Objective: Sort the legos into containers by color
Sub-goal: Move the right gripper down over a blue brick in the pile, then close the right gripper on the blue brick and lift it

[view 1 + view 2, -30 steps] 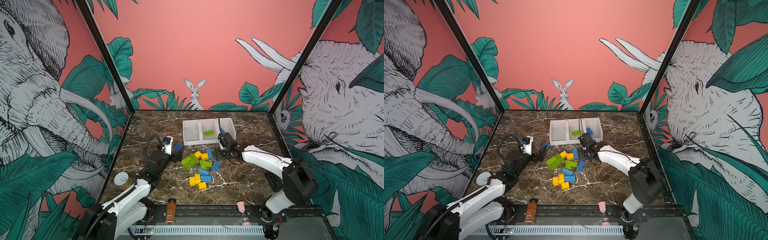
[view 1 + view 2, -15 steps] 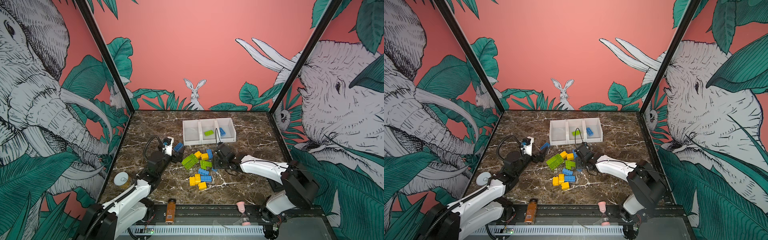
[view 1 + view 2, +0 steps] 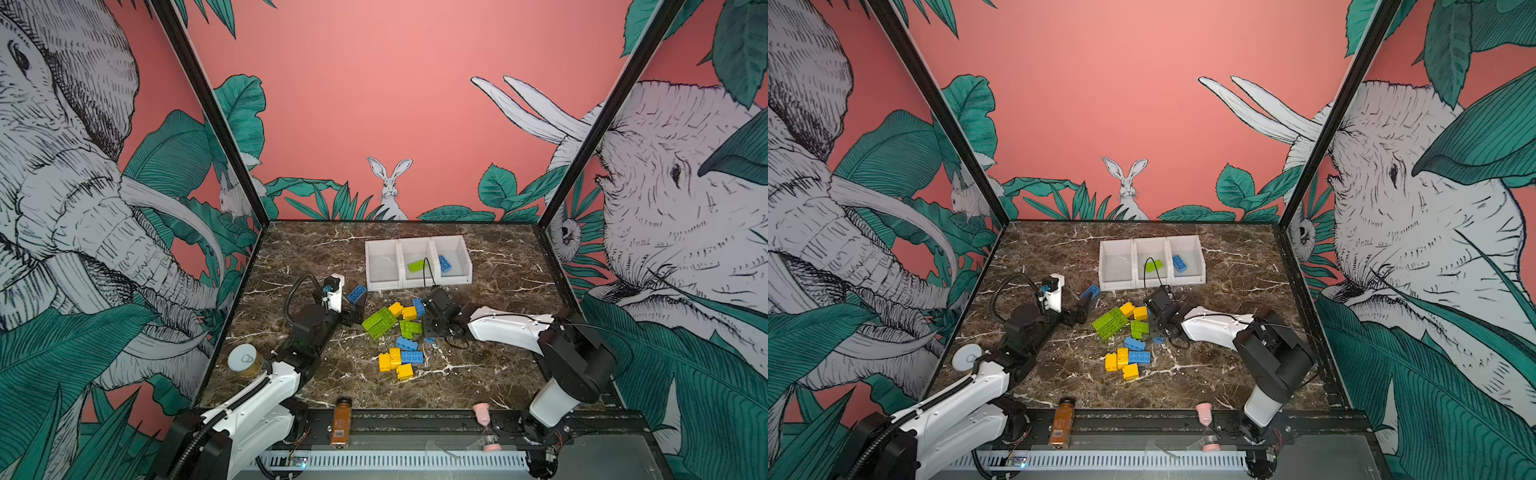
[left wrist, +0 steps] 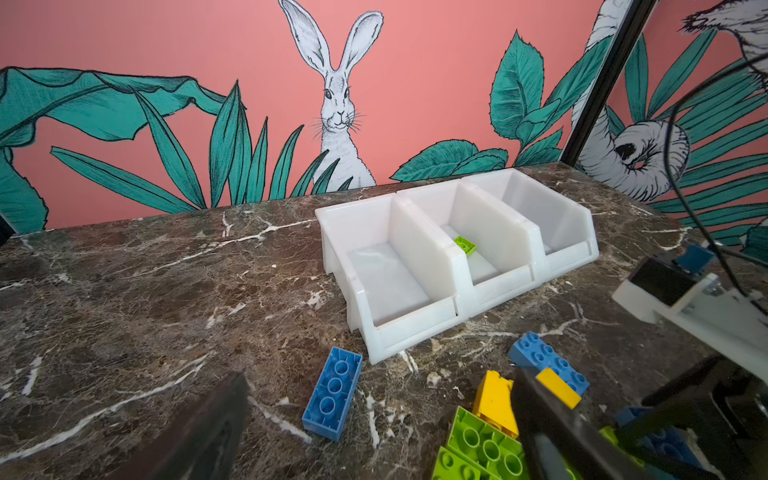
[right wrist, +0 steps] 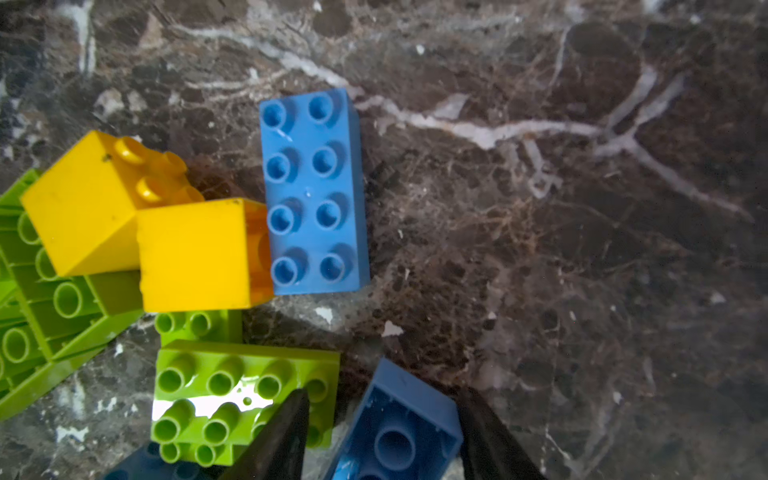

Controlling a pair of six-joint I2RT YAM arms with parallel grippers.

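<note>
The right gripper [image 5: 382,392] hangs low over the edge of the brick pile. Its fingers stand apart, one on each side of a small blue brick [image 5: 397,432] that lies hollow side up on the surface [image 5: 582,249]. The brick sits in the gap, slightly skewed to the fingers. A sliver of space shows between it and one finger, and the other finger looks to be at its edge, so I judge it straddled but not yet clamped. The closing line runs straight across the brick, which suits a plain squeeze. A lime oblong brick [image 5: 245,399] lies just beside one finger and could get nudged

In a top view the three joined white bins [image 3: 384,286] stand beyond the pile. The bin at the right end already holds a blue brick [image 3: 444,263], the middle one holds a green brick [image 3: 417,265], and the left one looks bare. The blue bin lies ahead of the right gripper and a little to its right, and this arm is the nearer one to it. The carry looks like a lift and a short reach forward

The left gripper [image 4: 380,376] is spread wide and holds nothing. An oblong blue brick [image 4: 332,395] lies on the surface between its fingers and a little ahead, underside up. Its long axis points roughly toward the bins, so those fingers would close across its narrow width
</note>
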